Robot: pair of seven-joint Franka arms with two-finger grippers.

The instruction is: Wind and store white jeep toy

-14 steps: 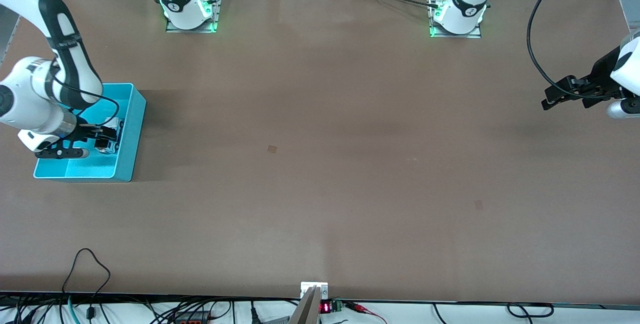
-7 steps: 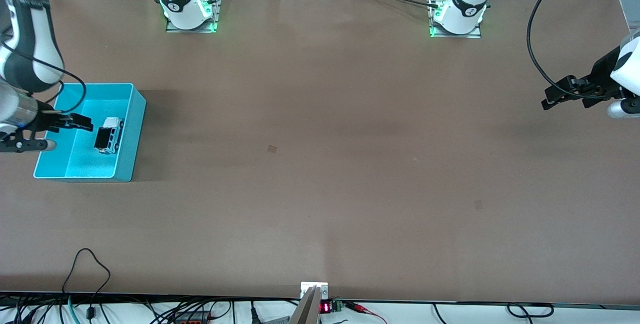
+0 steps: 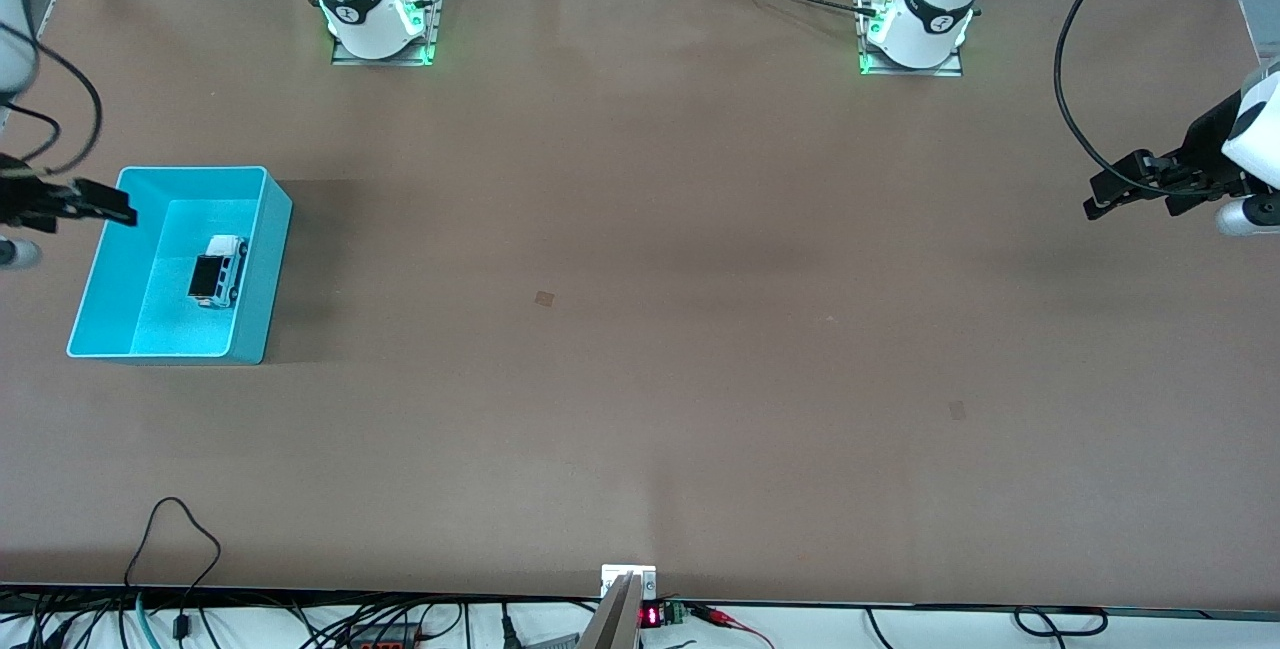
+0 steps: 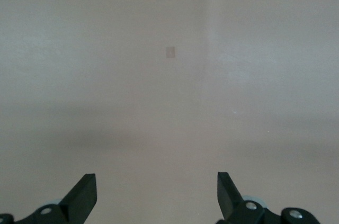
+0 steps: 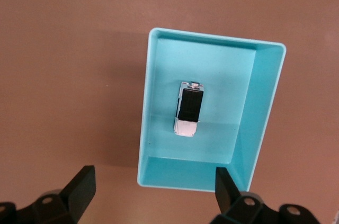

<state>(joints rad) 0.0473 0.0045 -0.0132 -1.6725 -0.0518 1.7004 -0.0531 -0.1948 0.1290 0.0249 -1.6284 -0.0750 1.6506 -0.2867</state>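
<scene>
The white jeep toy [image 3: 217, 271] [image 5: 189, 108], with its black roof panel, lies on the floor of the cyan bin [image 3: 262, 279] [image 5: 145, 102], close to the wall that faces the table's middle. My right gripper [image 3: 105, 209] [image 5: 154, 187] hangs open and empty above the bin's rim at the right arm's end of the table, clear of the toy. My left gripper [image 3: 1095, 201] [image 4: 157, 192] waits open over bare table at the left arm's end, with nothing between its fingers.
The bin stands near the table's edge at the right arm's end. Both arm bases [image 3: 378, 14] [image 3: 915, 24] sit along the table edge farthest from the front camera. Cables [image 3: 175, 529] trail over the nearest edge.
My right gripper has lifted away from the jeep and drawn back out of the bin toward the right arm's end. The jeep stays where it lay. The left arm has not moved.
</scene>
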